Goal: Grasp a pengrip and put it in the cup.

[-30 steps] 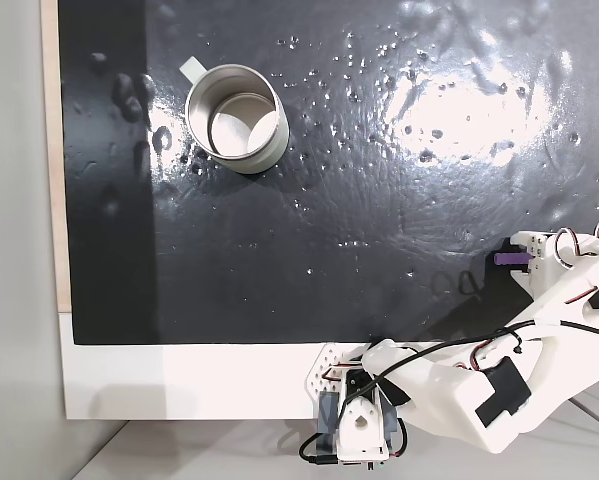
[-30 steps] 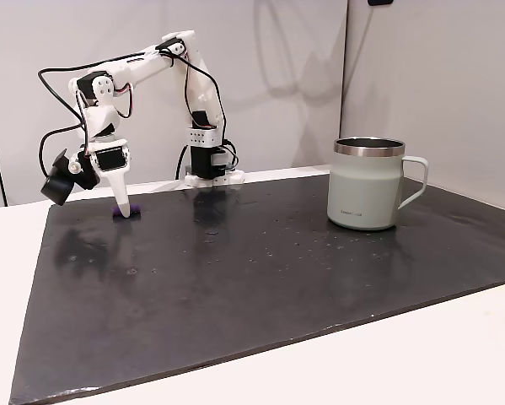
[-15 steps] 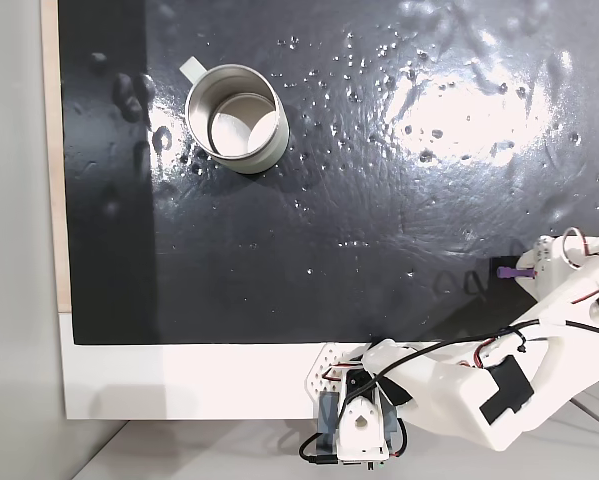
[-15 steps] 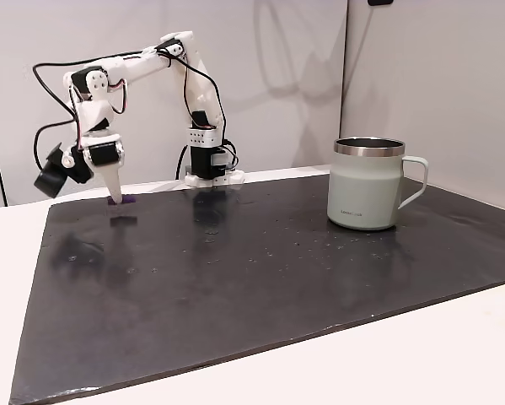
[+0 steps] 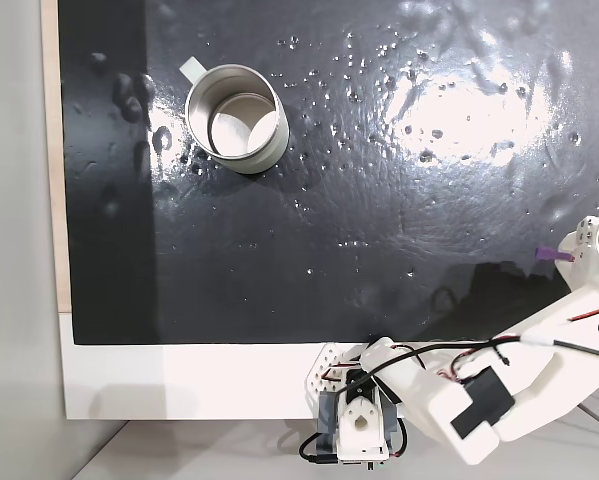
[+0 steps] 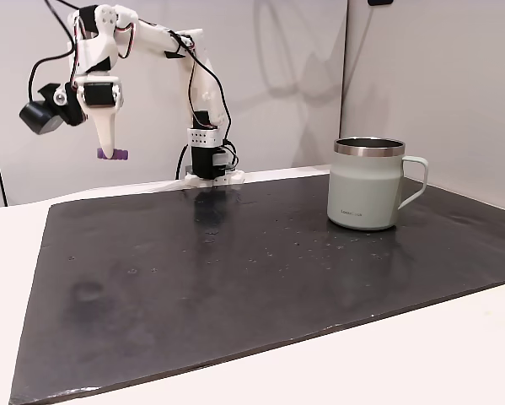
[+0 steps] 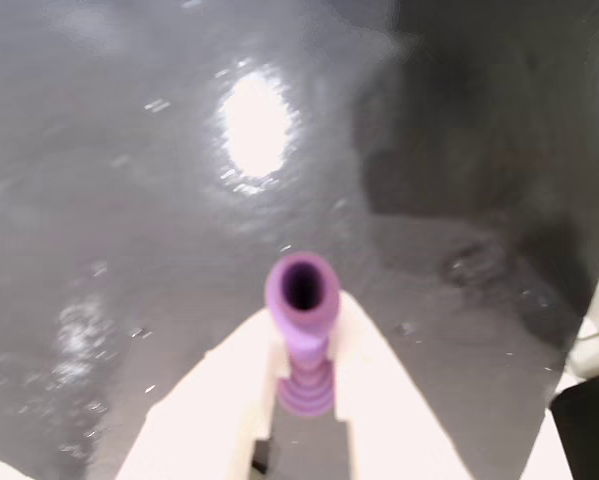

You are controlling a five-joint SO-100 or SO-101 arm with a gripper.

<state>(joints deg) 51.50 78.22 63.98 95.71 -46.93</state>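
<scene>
The purple ribbed pengrip (image 7: 303, 330) is pinched between my two white fingers, its open end toward the camera in the wrist view. My gripper (image 6: 112, 153) is shut on the pengrip (image 6: 112, 153) and hangs well above the mat at the far left in a fixed view. From above, the pengrip (image 5: 547, 256) shows at the mat's right edge with my gripper (image 5: 554, 257) on it. The cup (image 6: 366, 185) stands upright on the right in the side-on fixed view, handle to the right; from above the cup (image 5: 236, 118) sits at the upper left, far from my gripper.
A black glossy mat (image 5: 379, 180) with water droplets covers the table. The arm's base (image 6: 210, 160) stands at the mat's far edge. A white board (image 5: 179, 380) borders the mat's near side in the top-down fixed view.
My gripper has risen from the mat with the pengrip in it, from touching the surface to well above it, and has moved toward the mat's right edge in the top-down view.
</scene>
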